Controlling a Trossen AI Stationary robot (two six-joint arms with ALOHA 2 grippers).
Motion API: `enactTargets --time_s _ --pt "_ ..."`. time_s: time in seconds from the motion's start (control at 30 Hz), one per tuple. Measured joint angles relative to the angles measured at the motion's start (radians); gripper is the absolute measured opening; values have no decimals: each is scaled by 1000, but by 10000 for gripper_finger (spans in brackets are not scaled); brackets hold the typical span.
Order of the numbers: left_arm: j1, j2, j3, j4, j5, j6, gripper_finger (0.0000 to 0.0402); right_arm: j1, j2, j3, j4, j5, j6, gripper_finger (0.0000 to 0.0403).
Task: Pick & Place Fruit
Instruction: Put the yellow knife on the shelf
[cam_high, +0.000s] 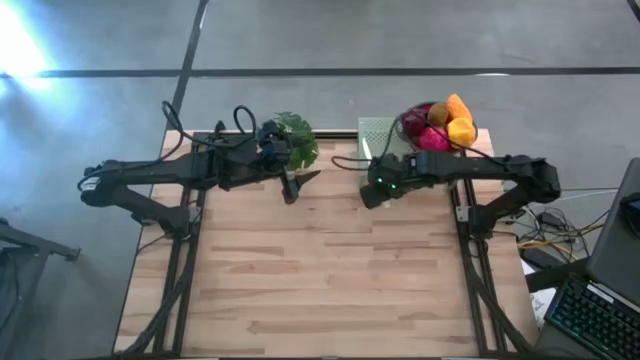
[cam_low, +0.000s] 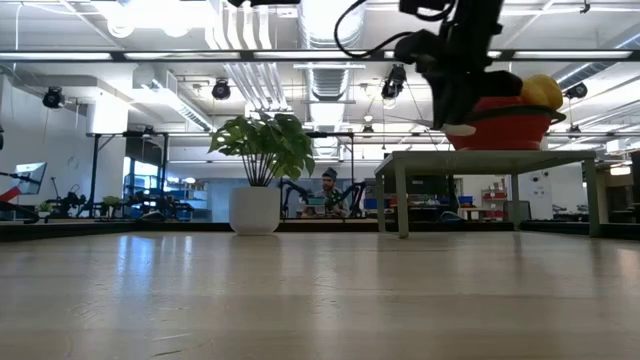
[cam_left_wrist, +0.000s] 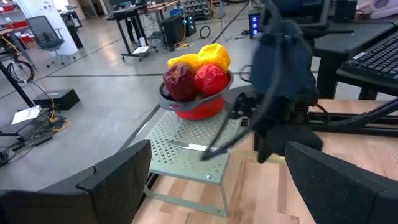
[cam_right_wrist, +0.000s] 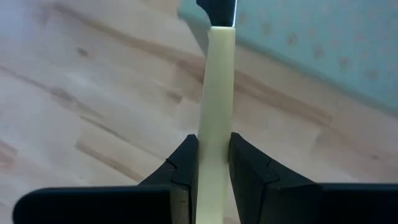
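Pinching the pale handle of a slim knife (cam_right_wrist: 216, 99) between its two dark fingers (cam_right_wrist: 184, 167), the right claw (cam_right_wrist: 208, 171) hovers above the light wooden tabletop (cam_high: 320, 280), beside the edge of a pale green perforated metal stand (cam_high: 376, 136). The knife's handle runs straight out ahead of this claw, and its dark blade reaches toward the stand's surface. In the left wrist view the blade (cam_left_wrist: 186, 147) shows lying flat over the perforated top. Beyond the right claw, on the far end of that stand, sits a red bowl with a dark rim (cam_left_wrist: 198, 106), heaped with toy fruit (cam_high: 447, 122): a maroon piece (cam_left_wrist: 180, 83), a red piece (cam_left_wrist: 211, 79), and yellow (cam_left_wrist: 205, 58) and orange (cam_high: 457, 105) pieces piled behind them. All the fruit visible lies in this bowl, close to the right claw and well apart from the left one.

The left claw (cam_high: 291, 186) hangs over the tabletop with its fingers (cam_left_wrist: 115, 180) spread wide and nothing between them, facing the stand and bowl. Just beside it, toward the tabletop's far edge, stands a leafy green potted plant in a white pot (cam_low: 257, 170).
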Motion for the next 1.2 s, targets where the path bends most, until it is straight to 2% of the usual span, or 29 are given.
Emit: enactTargets --time_s 0.23,0.57,0.83,1.1,1.2 --pt "0 0 0 -16 0 -2 374 -31 106 172 -103 48 13 56" --pt "0 0 0 -27 0 -2 374 -104 256 370 -316 47 66 56" --pt "-1 0 0 -61 0 -5 374 -183 274 389 -329 -8 63 56" --pt "-1 0 0 -77 0 -6 374 -232 273 384 -278 4 35 56" --pt "-1 0 0 -77 0 -6 374 -234 273 375 -252 39 28 56"
